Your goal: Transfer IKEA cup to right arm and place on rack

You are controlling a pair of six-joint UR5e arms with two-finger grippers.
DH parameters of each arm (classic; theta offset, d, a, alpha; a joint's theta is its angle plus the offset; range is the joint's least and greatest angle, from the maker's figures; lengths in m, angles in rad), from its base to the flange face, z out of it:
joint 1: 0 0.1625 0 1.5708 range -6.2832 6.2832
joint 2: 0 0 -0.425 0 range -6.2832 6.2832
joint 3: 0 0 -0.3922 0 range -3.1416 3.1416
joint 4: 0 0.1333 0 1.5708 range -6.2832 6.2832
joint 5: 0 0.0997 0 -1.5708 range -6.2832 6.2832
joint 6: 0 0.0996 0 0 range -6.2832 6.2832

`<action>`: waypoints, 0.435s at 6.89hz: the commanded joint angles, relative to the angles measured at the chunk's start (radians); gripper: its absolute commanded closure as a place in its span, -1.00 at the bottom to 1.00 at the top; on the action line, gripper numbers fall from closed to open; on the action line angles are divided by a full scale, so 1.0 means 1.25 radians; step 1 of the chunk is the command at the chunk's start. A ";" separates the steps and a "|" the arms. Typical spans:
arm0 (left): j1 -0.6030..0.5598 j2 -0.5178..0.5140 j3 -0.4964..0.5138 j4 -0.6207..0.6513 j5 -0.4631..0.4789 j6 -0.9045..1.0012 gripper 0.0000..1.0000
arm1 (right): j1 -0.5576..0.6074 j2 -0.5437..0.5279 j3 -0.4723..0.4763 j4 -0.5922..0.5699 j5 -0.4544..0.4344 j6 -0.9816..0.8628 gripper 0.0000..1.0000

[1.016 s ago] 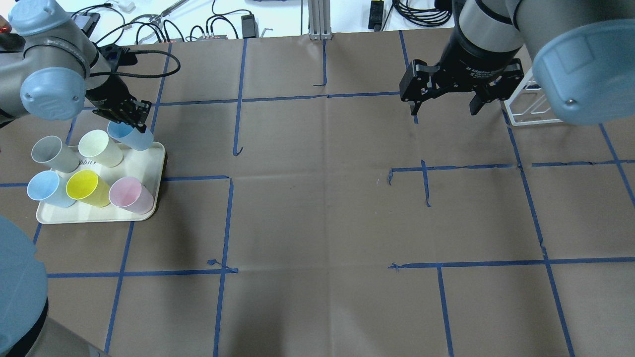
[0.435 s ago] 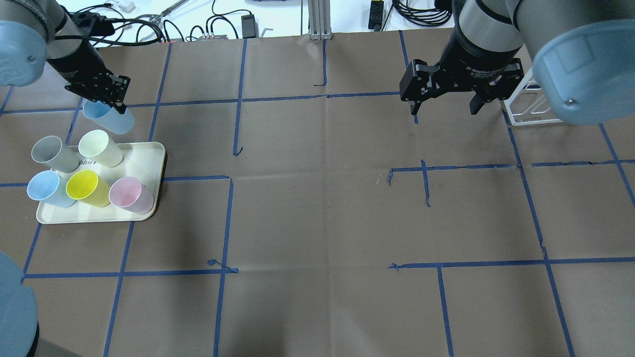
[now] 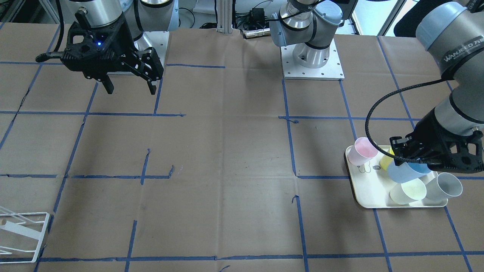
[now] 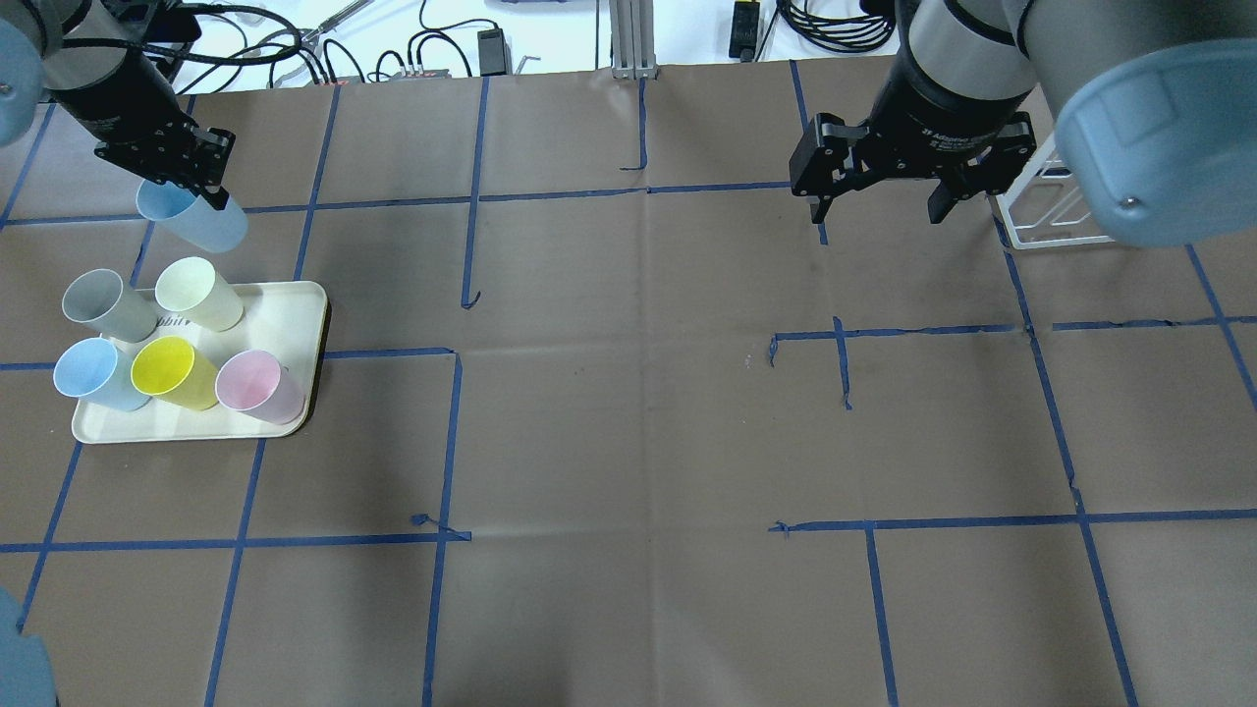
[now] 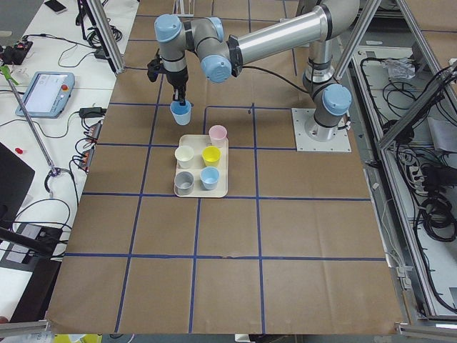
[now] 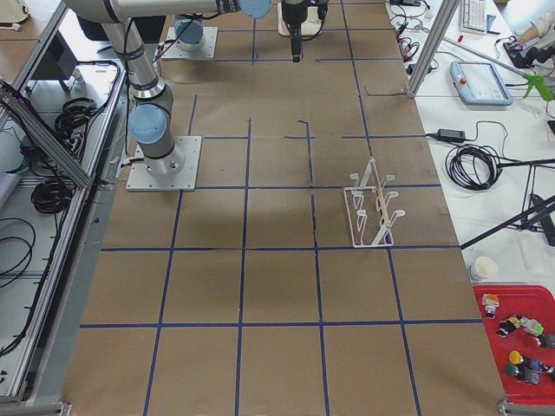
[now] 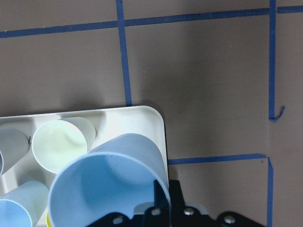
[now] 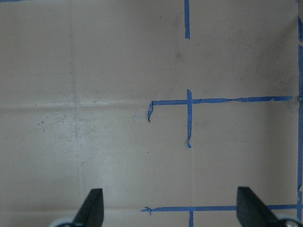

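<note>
Wide open tabletop (image 4: 628,393) lies between the tray (image 4: 300,314) and the rack (image 6: 373,211).

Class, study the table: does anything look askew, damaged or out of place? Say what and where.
The blue tape grid is frayed, with torn, curled ends near the table's middle. The light-blue cup hangs tilted, pinched by its rim in the left gripper, held clear of the tray. Nothing is spilled.

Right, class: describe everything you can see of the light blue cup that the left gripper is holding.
The light blue cup is a smooth, plain tumbler that looks like plastic, wider at the mouth than at the base. It is empty and mouth up. The left gripper pinches its rim on one side, holding it in the air above the cream tray. Nothing else touches it.
</note>
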 commanded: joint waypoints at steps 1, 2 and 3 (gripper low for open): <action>-0.001 0.043 -0.022 0.004 -0.101 0.066 1.00 | -0.001 0.001 0.001 -0.045 -0.001 0.000 -1.00; -0.003 0.052 -0.026 0.002 -0.171 0.072 1.00 | -0.004 0.002 0.001 -0.045 -0.002 0.000 -1.00; -0.005 0.053 -0.026 0.002 -0.233 0.083 1.00 | -0.002 0.001 0.001 -0.045 -0.002 0.000 -1.00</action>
